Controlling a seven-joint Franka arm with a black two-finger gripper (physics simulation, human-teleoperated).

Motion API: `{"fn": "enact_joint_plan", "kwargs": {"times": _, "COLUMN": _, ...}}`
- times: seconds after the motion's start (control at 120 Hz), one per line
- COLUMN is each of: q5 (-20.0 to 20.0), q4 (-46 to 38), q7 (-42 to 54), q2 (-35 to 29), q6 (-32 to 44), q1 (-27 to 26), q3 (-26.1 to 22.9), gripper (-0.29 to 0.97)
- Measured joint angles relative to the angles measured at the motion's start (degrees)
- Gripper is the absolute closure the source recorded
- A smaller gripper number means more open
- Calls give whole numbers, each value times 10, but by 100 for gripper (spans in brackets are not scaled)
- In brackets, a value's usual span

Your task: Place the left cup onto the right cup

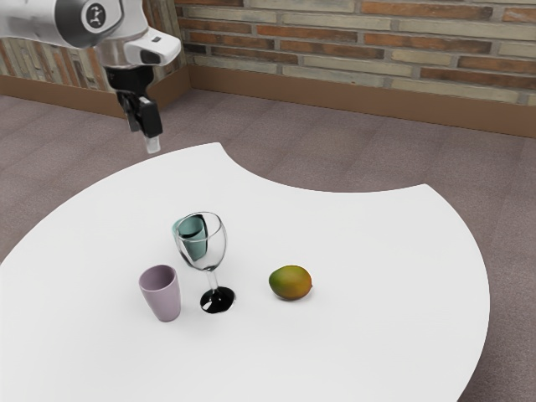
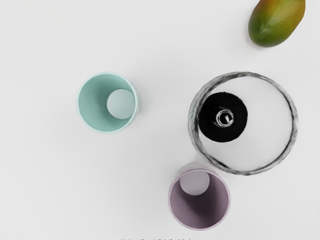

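A mauve cup (image 1: 159, 293) (image 2: 199, 199) stands upright on the white table (image 1: 377, 335), at the exterior view's left of a wine glass (image 1: 201, 251). Behind the glass and seen through its bowl stands a teal cup (image 1: 193, 237) (image 2: 107, 102), also upright. My gripper (image 1: 149, 144) hangs open and empty high above the table's far left edge, well away from both cups. From above, the wrist view looks straight down into both cups.
The clear wine glass (image 2: 243, 122) with a black foot stands close beside the cups. A green-orange mango (image 1: 291, 282) (image 2: 276, 21) lies to the exterior view's right of the glass. A brick wall runs behind the table.
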Motion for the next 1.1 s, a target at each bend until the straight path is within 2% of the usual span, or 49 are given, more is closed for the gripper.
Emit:
{"fn": "enact_joint_plan", "kwargs": {"times": 0.275, "q5": 24, "q4": 0, "q7": -108, "q2": 0, "q6": -16, "q1": -11, "q3": -6, "gripper": 0}}
{"fn": "enact_joint_plan", "kwargs": {"times": 0.525, "q5": 35, "q4": -25, "q7": -154, "q2": 4, "q6": -12, "q1": -13, "q3": -8, "gripper": 0}}
{"fn": "enact_joint_plan", "kwargs": {"times": 0.808, "q5": 46, "q4": -94, "q7": -120, "q2": 12, "q6": 64, "q1": -8, "q3": 10, "gripper": 0}}
{"fn": "enact_joint_plan", "kwargs": {"times": 1.1, "q5": 48, "q4": -124, "q7": -25, "q2": 32, "q6": 151, "q1": 31, "q3": 20, "gripper": 0}}
